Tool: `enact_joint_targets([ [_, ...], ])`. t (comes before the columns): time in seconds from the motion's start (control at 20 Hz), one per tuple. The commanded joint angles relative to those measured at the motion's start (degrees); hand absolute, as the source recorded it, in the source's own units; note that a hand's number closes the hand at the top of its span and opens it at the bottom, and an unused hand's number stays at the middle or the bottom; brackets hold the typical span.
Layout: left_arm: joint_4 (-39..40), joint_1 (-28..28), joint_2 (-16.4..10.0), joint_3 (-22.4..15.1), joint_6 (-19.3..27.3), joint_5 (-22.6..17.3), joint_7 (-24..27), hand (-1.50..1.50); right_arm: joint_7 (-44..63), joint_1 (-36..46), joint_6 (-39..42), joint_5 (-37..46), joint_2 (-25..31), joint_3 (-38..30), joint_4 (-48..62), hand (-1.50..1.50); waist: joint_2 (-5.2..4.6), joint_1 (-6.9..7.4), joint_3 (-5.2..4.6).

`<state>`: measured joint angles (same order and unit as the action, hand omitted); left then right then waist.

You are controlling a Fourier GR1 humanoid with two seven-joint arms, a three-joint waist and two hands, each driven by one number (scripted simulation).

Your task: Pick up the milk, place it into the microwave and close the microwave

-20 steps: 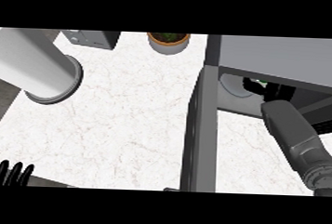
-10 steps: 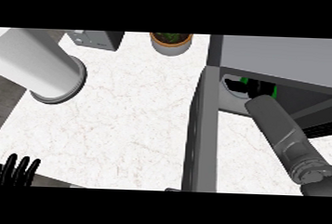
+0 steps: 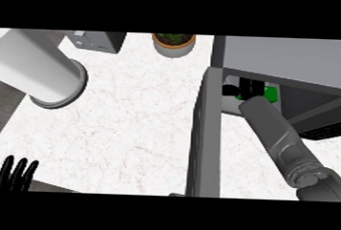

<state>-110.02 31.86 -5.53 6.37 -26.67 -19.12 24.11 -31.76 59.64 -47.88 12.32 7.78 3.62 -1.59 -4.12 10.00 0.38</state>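
The right robot hand (image 3: 249,86) is inside the microwave (image 3: 288,59) at two o'clock. Whether it grasps or has released cannot be told. The milk (image 3: 272,94), a green patch, sits inside the cavity just at its three o'clock. The carton should probably stand upright, well back from the sill. The forearm should then come straight out toward six o'clock before it swings the open door (image 3: 204,137). The left robot hand (image 3: 12,174) rests released at seven o'clock by the surface (image 3: 131,125).

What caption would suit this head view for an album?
Right hand deep inside the open microwave, while the left hand rests at lower left.
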Motion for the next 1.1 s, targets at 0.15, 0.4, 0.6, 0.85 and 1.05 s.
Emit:
enact_joint_targets([
  [0.15,0.70,0.14,-0.08,0.74,-0.34,-0.23,0.75,-1.50,-4.71,-1.31,5.89,-5.31,-3.44,-5.39,-5.07,-1.50,0.79,-1.93,0.10],
  [0.4,-0.22,2.18,0.76,-0.24,-0.71,0.46,1.33,-1.50,-10.18,-5.08,12.53,-9.17,-4.25,-9.38,-7.12,-1.50,1.36,-3.32,0.12],
  [0.6,-1.70,1.87,0.48,0.26,-0.13,-0.67,-0.19,-1.50,-13.27,-6.56,19.93,-11.76,-3.77,-11.92,-7.59,-1.50,1.96,-4.88,0.00],
  [0.85,-1.98,3.48,1.32,-0.01,-0.03,0.50,0.49,-1.50,-19.53,-11.26,26.27,-12.94,-4.18,-13.25,-6.72,-1.50,2.39,-5.63,-0.12],
  [1.05,-3.81,4.71,2.43,-1.70,0.86,1.10,-1.68,-1.50,-24.03,-14.52,28.39,-13.61,-4.78,-14.20,-6.62,-1.50,2.85,-6.87,-0.18],
])
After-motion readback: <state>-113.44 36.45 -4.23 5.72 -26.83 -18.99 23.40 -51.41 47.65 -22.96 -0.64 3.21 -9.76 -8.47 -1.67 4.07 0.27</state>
